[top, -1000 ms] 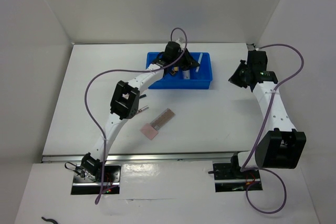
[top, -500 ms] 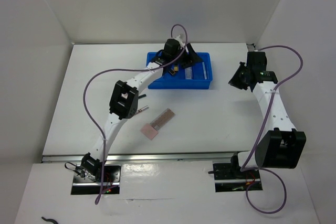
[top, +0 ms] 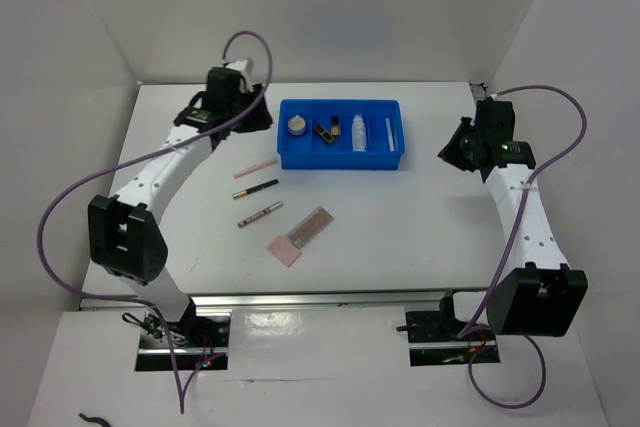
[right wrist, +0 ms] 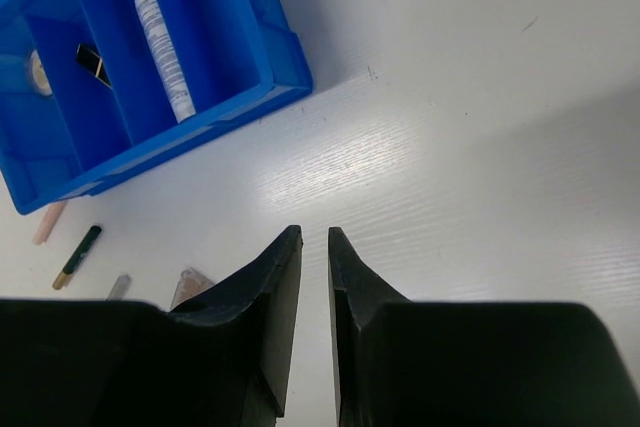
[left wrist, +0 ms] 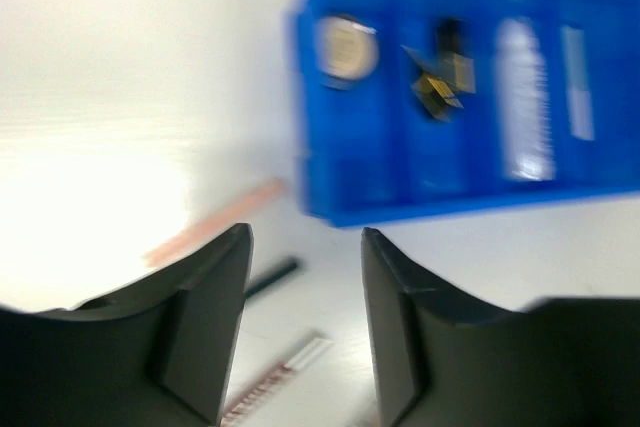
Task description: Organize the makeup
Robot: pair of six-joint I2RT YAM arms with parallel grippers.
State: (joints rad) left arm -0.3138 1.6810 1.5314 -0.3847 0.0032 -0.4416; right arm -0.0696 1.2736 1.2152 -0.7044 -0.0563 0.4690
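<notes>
- Top view: the left fingers [top: 252,117] have withdrawn to the left of the blue tray [top: 345,161]. The lipsticks [top: 325,131] now lie inside, while the pencils [top: 255,188] and palette [top: 300,235] wait on the desk [top: 400,227].
- Left wrist: the left fingers [left wrist: 215,317] are apart and empty, with the pink pencil [left wrist: 215,232] just beyond them, probably next.
- Right wrist: the right fingers [right wrist: 280,327] are nearly together and empty.

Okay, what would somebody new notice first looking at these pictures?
The bright blue tray at the far middle of the white table stands out, holding a round compact, lipsticks and a clear tube in separate compartments. Nearer and to its left, three slim pencils and a flat pink palette lie loose on the tabletop.
</notes>
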